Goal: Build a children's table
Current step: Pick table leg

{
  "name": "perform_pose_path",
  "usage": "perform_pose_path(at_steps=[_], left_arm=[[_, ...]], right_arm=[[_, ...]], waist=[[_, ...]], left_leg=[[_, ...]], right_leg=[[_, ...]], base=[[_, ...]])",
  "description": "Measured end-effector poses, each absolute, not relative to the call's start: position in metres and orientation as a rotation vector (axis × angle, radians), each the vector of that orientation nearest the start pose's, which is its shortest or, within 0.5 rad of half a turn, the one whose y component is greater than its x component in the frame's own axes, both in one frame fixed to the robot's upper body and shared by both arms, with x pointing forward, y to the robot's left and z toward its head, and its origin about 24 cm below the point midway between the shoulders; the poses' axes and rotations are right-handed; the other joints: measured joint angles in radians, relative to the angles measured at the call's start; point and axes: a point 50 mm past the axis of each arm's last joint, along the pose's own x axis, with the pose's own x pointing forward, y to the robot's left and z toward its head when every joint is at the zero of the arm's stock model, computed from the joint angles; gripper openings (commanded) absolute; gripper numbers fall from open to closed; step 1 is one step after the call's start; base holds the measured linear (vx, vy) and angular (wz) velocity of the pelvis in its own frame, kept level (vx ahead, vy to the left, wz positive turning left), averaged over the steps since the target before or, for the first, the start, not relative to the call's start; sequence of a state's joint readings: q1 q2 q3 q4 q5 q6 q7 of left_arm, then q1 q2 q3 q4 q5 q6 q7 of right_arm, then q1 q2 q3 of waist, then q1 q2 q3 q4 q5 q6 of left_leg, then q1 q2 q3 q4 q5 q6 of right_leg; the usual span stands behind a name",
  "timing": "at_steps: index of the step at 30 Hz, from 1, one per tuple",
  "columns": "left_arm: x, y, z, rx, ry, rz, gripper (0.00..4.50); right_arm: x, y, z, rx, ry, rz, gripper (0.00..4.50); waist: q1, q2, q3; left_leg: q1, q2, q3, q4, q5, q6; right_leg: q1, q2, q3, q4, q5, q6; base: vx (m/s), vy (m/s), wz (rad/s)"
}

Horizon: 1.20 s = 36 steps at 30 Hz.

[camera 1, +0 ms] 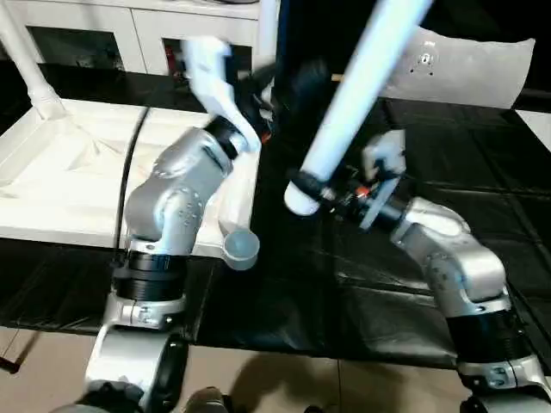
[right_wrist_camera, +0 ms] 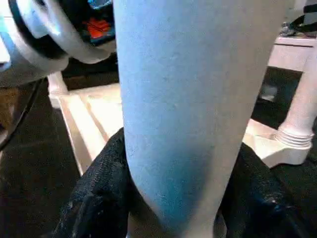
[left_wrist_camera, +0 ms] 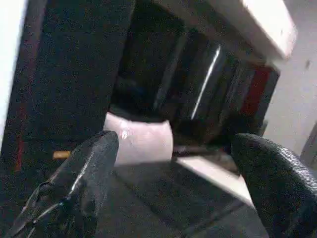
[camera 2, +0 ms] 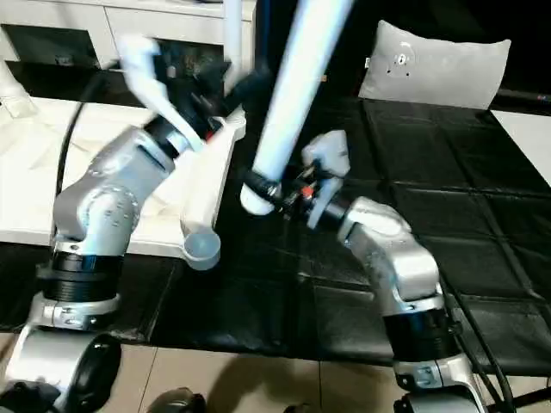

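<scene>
The children's table top (camera 1: 60,181) lies upside down on my left, ribbed underside up. One white leg (camera 1: 21,60) stands in its far left corner socket and another leg (camera 2: 232,26) in the far right one. The near right corner socket (camera 1: 241,246) is empty. My right gripper (camera 1: 320,191) is shut on the thin end of a long white leg (camera 1: 362,86) that slants up and away over the mat; in the right wrist view its black fingers (right_wrist_camera: 99,193) press both sides of the leg. My left gripper (left_wrist_camera: 173,163) is raised by the top's far right corner, open and holding nothing.
A black quilted mat (camera 1: 387,284) covers the work table under and to the right of the table top. A grey pillow (camera 1: 465,69) lies at the back right. A white cabinet (camera 1: 129,26) with glass doors stands behind.
</scene>
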<state>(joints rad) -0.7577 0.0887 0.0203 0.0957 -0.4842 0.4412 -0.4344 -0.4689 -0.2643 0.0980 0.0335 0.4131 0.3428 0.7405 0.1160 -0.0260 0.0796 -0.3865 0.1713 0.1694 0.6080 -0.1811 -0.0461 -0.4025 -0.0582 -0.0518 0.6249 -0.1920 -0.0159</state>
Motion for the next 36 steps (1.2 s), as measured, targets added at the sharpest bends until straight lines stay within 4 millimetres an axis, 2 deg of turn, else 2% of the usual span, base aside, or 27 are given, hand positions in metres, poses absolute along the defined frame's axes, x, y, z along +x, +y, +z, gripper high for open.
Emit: perform_pose_path(at_steps=[3, 5, 8, 14, 18, 19, 22, 23, 26, 29, 32, 36], left_arm=[[0.335, 0.065, 0.213, -0.227, -0.219, -0.885, 4.14], [0.325, 0.06, 0.221, -0.203, -0.263, -0.973, 4.14], [0.318, 0.062, 0.229, -0.175, -0.308, -1.017, 4.14], [0.315, 0.065, 0.226, -0.14, -0.311, -1.004, 4.14], [0.32, 0.065, 0.221, -0.162, -0.29, -0.901, 4.14], [0.322, 0.069, 0.218, -0.161, -0.279, -0.853, 4.14], [0.329, 0.111, 0.193, -0.127, -0.194, -0.622, 4.14], [0.327, 0.13, 0.178, -0.098, -0.135, -0.53, 4.14], [0.316, 0.164, 0.14, -0.075, -0.004, -0.37, 4.14], [0.307, 0.175, 0.126, -0.055, 0.037, -0.304, 4.14], [0.296, 0.18, 0.126, -0.016, -0.009, -0.24, 4.14], [0.284, 0.184, 0.113, 0.006, 0.011, -0.173, 4.14]], right_arm=[[0.307, -0.104, 0.135, 0.027, -0.073, 0.997, 1.95], [0.307, -0.105, 0.133, 0.016, -0.08, 0.99, 1.95], [0.307, -0.107, 0.135, -0.011, -0.105, 0.978, 1.95], [0.308, -0.108, 0.13, -0.023, -0.09, 0.953, 1.95], [0.312, -0.111, 0.128, 0.051, -0.073, 0.843, 1.95], [0.31, -0.113, 0.128, 0.071, -0.068, 0.807, 1.94], [0.303, -0.129, 0.123, 0.104, -0.021, 0.688, 1.94], [0.299, -0.137, 0.119, 0.123, 0.017, 0.611, 1.94], [0.295, -0.151, 0.107, 0.145, 0.095, 0.47, 1.94], [0.292, -0.151, 0.103, 0.165, 0.114, 0.416, 1.94], [0.289, -0.148, 0.116, 0.128, 0.053, 0.376, 1.94], [0.285, -0.15, 0.124, 0.112, 0.019, 0.362, 1.94]], waist=[[-0.001, 0.0, 0.0], [-0.001, 0.0, 0.0], [-0.005, 0.0, 0.0], [-0.005, 0.0, 0.0], [-0.005, 0.0, 0.0], [-0.006, 0.0, 0.0], [-0.022, 0.002, -0.001], [-0.029, 0.002, -0.001], [-0.033, 0.004, 0.001], [-0.028, 0.006, 0.004], [-0.027, 0.011, 0.006], [-0.029, 0.009, 0.007]], left_leg=[[0.0, 0.0, 0.0, 0.0, 0.0, 0.0], [0.0, 0.0, 0.0, 0.0, 0.0, 0.0], [0.002, 0.0, 0.001, 0.0, 0.0, 0.0], [0.002, 0.001, 0.001, 0.0, 0.001, -0.001], [0.001, 0.0, 0.001, 0.0, 0.001, -0.001], [0.001, 0.0, 0.001, 0.0, 0.0, -0.001], [0.002, 0.001, 0.001, -0.004, 0.001, -0.001], [0.002, 0.001, 0.001, -0.006, 0.001, -0.002], [0.001, 0.001, 0.001, -0.008, 0.002, -0.003], [0.0, 0.001, 0.001, -0.008, 0.002, -0.003], [0.0, 0.001, 0.001, -0.01, 0.002, -0.003], [0.0, 0.0, 0.002, -0.011, 0.001, -0.002]], right_leg=[[0.0, 0.0, 0.0, 0.001, 0.0, 0.0], [0.0, 0.0, 0.0, 0.001, 0.0, 0.0], [0.0, 0.0, 0.0, 0.002, 0.0, -0.001], [0.0, 0.0, 0.0, 0.002, 0.001, -0.001], [0.0, 0.0, 0.001, 0.001, 0.001, -0.001], [0.0, 0.0, 0.001, 0.001, 0.0, -0.001], [-0.001, 0.001, 0.001, 0.0, 0.0, 0.0], [-0.001, 0.002, 0.001, 0.0, 0.0, 0.001], [-0.003, 0.002, 0.0, -0.002, -0.001, 0.001], [-0.003, 0.002, 0.001, -0.004, -0.001, 0.001], [-0.001, 0.002, 0.001, -0.01, -0.001, 0.007], [-0.001, 0.002, 0.001, -0.013, -0.001, 0.009]], base=[[0.0, 0.0, 0.0], [0.0, 0.0, 0.0], [0.0, 0.0, 0.0], [0.0, 0.0, 0.0], [0.0, 0.0, 0.0], [0.0, 0.0, 0.0], [0.0, 0.0, 0.0], [0.0, 0.0, 0.0], [0.0, 0.0, 0.0], [0.0, 0.0, 0.0], [0.0, 0.0, 0.0], [0.0, 0.0, 0.0]])
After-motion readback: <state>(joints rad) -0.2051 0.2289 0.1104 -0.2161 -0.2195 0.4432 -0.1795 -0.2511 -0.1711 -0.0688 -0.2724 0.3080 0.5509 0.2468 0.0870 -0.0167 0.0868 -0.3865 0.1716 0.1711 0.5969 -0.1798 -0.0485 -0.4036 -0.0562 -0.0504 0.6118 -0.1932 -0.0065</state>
